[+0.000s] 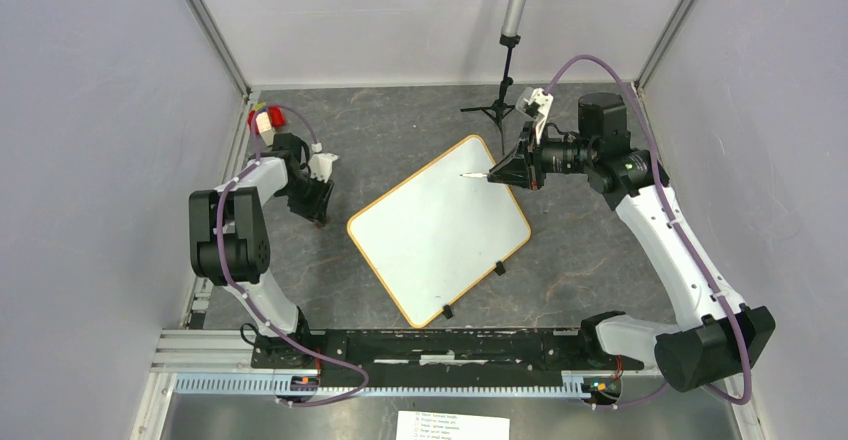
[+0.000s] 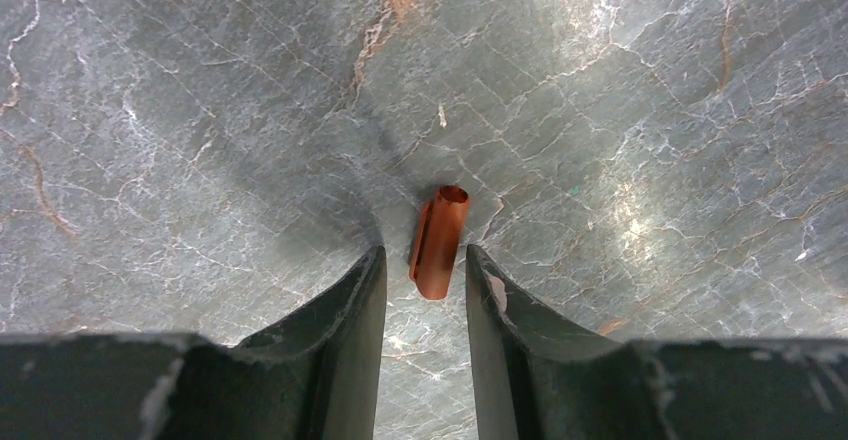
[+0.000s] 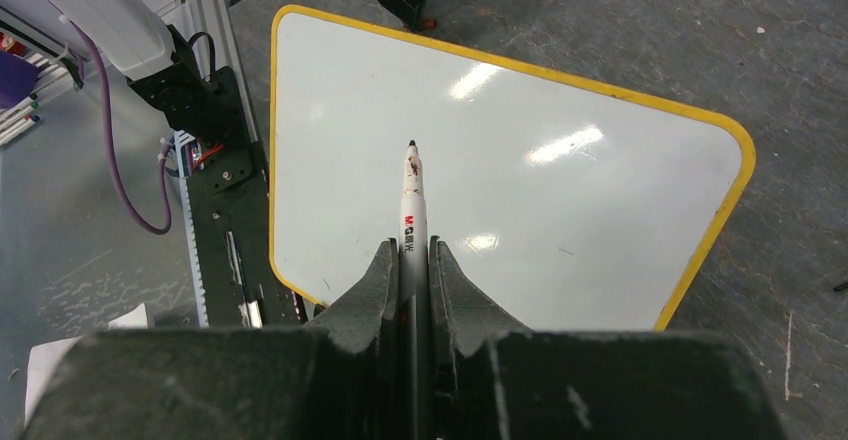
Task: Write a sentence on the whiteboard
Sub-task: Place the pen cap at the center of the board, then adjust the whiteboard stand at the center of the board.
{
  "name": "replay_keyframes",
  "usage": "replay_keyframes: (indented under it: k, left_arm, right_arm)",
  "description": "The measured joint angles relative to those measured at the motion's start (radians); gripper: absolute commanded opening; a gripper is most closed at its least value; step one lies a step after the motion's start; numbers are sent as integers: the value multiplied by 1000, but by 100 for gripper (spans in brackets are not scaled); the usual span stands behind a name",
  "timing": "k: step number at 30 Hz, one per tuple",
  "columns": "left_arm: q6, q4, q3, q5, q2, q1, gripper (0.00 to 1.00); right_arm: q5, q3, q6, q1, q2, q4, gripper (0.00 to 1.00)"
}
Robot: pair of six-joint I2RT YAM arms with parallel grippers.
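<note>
Right pincer (image 3: 408, 252) fills the near edge of its wrist view, jaws clamped narrow on the barrel of a white marker (image 3: 411, 195), uncapped, dark tip forward. Tip hangs over the whiteboard (image 3: 560, 200); well above it, not touching. Whiteboard lies flat in the middle of the worktop (image 1: 600, 260), turned diagonal, yellow rim, surface blank. No words on it yet, so I judge the task barely begun: the step in hand is closing the left pincer on the marker cap. Left pincer (image 2: 422, 255) is well apart from the board, down at the worktop on the left. Its jaws stand a little apart, with an orange-brown marker cap (image 2: 440, 230) lying loose between them, not pinched as far as I see. To write well I'd lower slowly until the tip just meets the surface. I'd press lightly and start near one corner so the line has room. Nothing pins the board, so hard pushing could slide it: short strokes, steady wrist angle, lift between letters.
</note>
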Motion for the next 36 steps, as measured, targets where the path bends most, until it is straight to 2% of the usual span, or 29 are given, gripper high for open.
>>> replay_keyframes:
  k: [4, 10, 15, 20, 22, 24, 28, 32, 36]
  left_arm:
    - [0, -7, 2, 0, 0, 0, 42]
    - [0, -76, 86, 7, -12, 0, 58]
    - [-2, -160, 325, 35, -88, 0, 64]
    - [-2, -219, 615, 122, -177, -32, 65]
    - [3, -251, 699, 142, -220, -112, 65]
    - [26, -282, 726, 167, -262, -238, 65]
    - [95, -364, 713, 193, -305, -558, 63]
    - [192, -419, 606, 151, -303, -867, 60]
    - [264, -444, 485, 95, -257, -1098, 60]
  right_arm:
    - [0, 0, -1, 0, 0, -1, 0]
    - [-1, 0, -4, -1, 0, -3, 0]
    - [-6, 0, 10, -37, 0, 1, 0]
    - [-12, 0, 55, -127, 2, 35, 0]
    - [-12, 0, 82, -168, 5, 57, 0]
    - [-11, 0, 110, -209, 8, 76, 0]
    - [-12, -10, 153, -285, 12, 109, 0]
    - [-12, -17, 181, -354, 15, 128, 0]
    - [-15, -40, 206, -378, 15, 167, 0]
